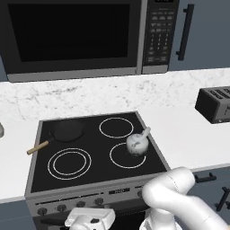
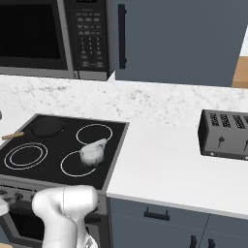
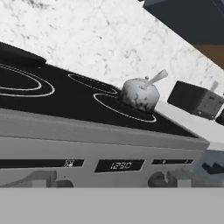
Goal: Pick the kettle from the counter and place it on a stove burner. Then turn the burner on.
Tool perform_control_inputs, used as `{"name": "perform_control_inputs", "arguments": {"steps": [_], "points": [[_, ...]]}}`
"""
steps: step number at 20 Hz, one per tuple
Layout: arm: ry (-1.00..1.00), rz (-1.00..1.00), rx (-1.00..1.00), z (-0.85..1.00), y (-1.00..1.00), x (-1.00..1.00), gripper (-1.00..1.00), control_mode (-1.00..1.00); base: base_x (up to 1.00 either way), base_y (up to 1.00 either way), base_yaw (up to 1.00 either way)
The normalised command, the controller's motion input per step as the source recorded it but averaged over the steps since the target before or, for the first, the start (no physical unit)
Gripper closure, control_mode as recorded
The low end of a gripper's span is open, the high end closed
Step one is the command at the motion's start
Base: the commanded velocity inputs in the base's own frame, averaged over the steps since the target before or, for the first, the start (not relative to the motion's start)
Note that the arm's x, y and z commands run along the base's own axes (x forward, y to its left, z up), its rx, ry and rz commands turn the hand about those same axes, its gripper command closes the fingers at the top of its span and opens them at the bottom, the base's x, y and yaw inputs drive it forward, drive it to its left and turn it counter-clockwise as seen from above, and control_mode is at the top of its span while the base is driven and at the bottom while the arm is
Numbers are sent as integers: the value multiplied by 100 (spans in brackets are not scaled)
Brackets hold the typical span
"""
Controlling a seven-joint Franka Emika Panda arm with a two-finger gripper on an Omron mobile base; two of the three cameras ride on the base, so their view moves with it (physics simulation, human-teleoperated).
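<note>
Kettle [image 1: 137,143] sitting on front right burner [image 1: 127,155] of stove [image 1: 94,150], handle tilting back right. Pan [image 1: 66,130] resting on back left ring, wooden handle sticking out left. Counter [image 2: 164,160] running right of stove, toaster [image 2: 224,133] standing on it near marbled backsplash [image 1: 90,94]. Microwave [image 1: 85,36] hanging above. Knobs [image 3: 159,178] lining steel front. Gripper [image 1: 90,220] hanging low before stove front; cannot tell whether jaws wide or narrow.

Around the kettle [image 1: 136,143] the stove [image 1: 99,173] glass lay bare; a pan [image 1: 66,130] stood well to its left, a toaster [image 1: 215,104] well to its right.
</note>
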Motion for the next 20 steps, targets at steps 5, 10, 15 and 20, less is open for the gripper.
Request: {"name": "perform_control_inputs", "arguments": {"steps": [5,10,15,20], "points": [[-2,13,1,-26,-15,46,-100,-100,0,0,0],[-10,21,7,-60,-59,-51,-100,-100,0,0,0],[-2,2,10,-6,-1,21,-100,-100,0,0,0],[0,1,6,-23,26,51,-100,-100,0,0,0]]}}
